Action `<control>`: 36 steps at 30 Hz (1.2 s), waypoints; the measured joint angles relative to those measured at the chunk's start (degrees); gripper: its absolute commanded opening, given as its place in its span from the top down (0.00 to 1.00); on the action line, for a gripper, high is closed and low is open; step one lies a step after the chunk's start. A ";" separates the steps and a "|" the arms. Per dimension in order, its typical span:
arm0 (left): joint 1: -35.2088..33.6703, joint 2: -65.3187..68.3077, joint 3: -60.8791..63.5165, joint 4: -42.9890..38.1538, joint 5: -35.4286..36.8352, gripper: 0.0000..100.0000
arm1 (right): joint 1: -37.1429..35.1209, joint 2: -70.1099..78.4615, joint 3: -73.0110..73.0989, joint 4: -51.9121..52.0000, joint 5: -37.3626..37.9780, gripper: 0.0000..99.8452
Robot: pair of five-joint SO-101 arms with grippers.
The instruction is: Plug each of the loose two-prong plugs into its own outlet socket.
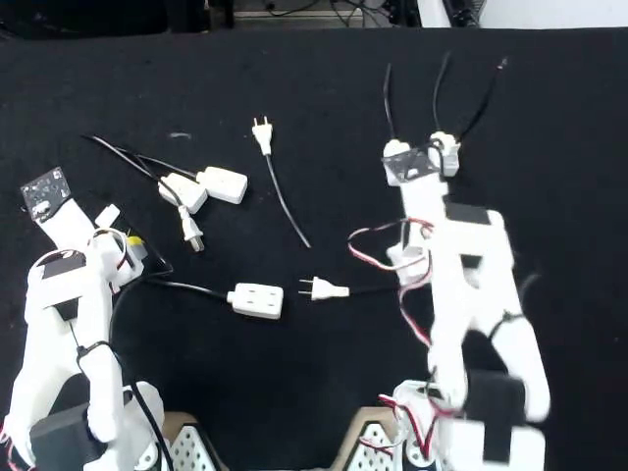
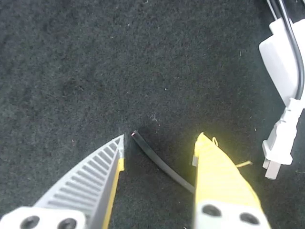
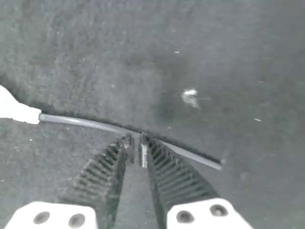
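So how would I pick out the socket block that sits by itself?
On the black table, look to the middle, toward the robot's side. The socket block lies there alone with a plug pointing at it; the other four blocks huddle in two pairs farther back.

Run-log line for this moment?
left gripper open astride loose black cable end | right gripper shut at black cable of white two-prong plug | plug apart from white outlet block
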 measured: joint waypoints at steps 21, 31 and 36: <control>0.00 0.00 0.00 0.00 0.00 0.76 | -21.80 -9.49 10.81 1.58 19.16 0.79; 0.00 0.00 0.00 0.00 0.00 0.76 | -26.29 -9.49 15.56 -8.26 26.90 0.79; 0.00 0.00 0.00 0.00 0.00 0.76 | -26.64 -9.49 15.56 -8.44 31.91 0.79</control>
